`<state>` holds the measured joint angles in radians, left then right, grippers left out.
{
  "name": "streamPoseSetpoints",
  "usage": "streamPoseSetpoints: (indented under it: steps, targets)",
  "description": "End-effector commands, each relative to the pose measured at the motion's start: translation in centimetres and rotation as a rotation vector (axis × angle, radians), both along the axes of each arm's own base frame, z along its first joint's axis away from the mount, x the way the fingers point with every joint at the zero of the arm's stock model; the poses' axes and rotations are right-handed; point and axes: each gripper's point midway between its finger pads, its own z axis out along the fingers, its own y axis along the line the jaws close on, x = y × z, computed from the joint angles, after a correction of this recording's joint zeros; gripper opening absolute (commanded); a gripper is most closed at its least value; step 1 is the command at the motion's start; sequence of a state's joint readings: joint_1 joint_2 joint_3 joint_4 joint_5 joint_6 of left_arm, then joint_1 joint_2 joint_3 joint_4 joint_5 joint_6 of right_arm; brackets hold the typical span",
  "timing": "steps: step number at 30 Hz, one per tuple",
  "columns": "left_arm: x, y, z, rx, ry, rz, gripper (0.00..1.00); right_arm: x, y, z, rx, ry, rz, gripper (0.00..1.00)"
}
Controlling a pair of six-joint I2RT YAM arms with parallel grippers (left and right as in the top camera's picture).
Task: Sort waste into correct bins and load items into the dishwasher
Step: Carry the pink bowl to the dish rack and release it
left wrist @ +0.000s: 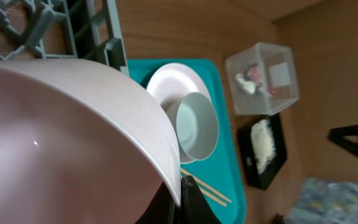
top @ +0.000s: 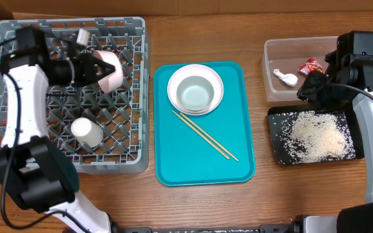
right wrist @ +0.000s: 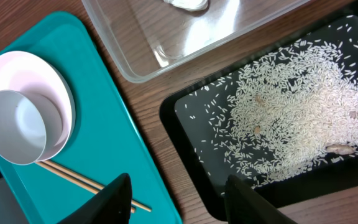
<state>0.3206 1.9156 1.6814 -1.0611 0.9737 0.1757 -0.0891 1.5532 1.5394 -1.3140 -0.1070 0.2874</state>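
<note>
Right now the pale pink bowl (top: 112,70) hangs tipped on its side over the back rows of the rack (top: 129,133), with your left end effector (top: 94,68) clamped on its rim. In the left wrist view the bowl's wall fills the lower left of the frame, and two dark fingers show at its edge. The tilt looks deliberate. An edge-on bowl can slot between the pegs instead of perching on top, so I judge you are at the placing step.

The cup (top: 87,131) sits nearer the front of the rack, apart from the bowl. It should not block a drop into the back rows.

Beside the rack, the teal tray (top: 173,162) holds the plate (top: 173,90), with the grey bowl (top: 195,92) resting in it. The chopsticks (top: 204,134) lie just beside the plate. All three are not yet loaded.

Farther across the surface (top: 258,26), the waste looks sorted. The wrapper (top: 313,66) and the scrap (top: 285,77) are in the tub (top: 272,87). The rice (top: 316,136) is spread in the black tray (top: 278,153). Your right end effector (right wrist: 179,193) hovers by that tray with its fingers apart and empty. It is well clear of the rack and not in your way.
</note>
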Motion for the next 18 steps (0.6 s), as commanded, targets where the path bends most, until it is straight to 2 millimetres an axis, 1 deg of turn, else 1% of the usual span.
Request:
streamPoseSetpoints:
  steps: [1,2,4,6,10,12,15,16,18]
  targets:
    - [0.6,1.5,0.6,-0.172,-0.071,-0.013,0.04,0.2,-0.1,1.7,-0.007,-0.056,0.002,0.50]
    - [0.8,2.1,0.4,-0.204,-0.071,-0.002,0.04,0.2,-0.1,1.7,-0.007,-0.056,0.002,0.50]
    - [1.0,2.7,0.1,-0.252,-0.086,0.002,0.04,0.2,-0.1,1.7,-0.007,-0.056,0.002,0.50]
    - [1.3,3.2,-0.6,-0.282,-0.086,0.009,0.04,0.2,-0.1,1.7,-0.007,-0.056,0.002,0.50]
    - [1.6,4.7,-2.8,-0.303,-0.042,0.046,0.04,0.2,0.0,1.7,-0.007,-0.054,0.002,0.50]
    - [1.6,5.6,-3.4,-0.308,-0.034,0.066,0.04,0.2,0.0,1.7,-0.007,-0.053,0.002,0.50]
    - [1.4,7.1,-3.5,-0.306,-0.032,0.100,0.04,0.2,0.0,1.7,-0.007,-0.053,0.002,0.50]
    - [1.3,7.5,-3.5,-0.307,-0.031,0.109,0.06,0.2,0.0,1.7,-0.007,-0.053,0.002,0.50]
    - [0.9,8.6,-4.4,-0.271,0.006,0.143,0.45,0.2,0.0,1.7,-0.007,-0.053,0.002,0.50]
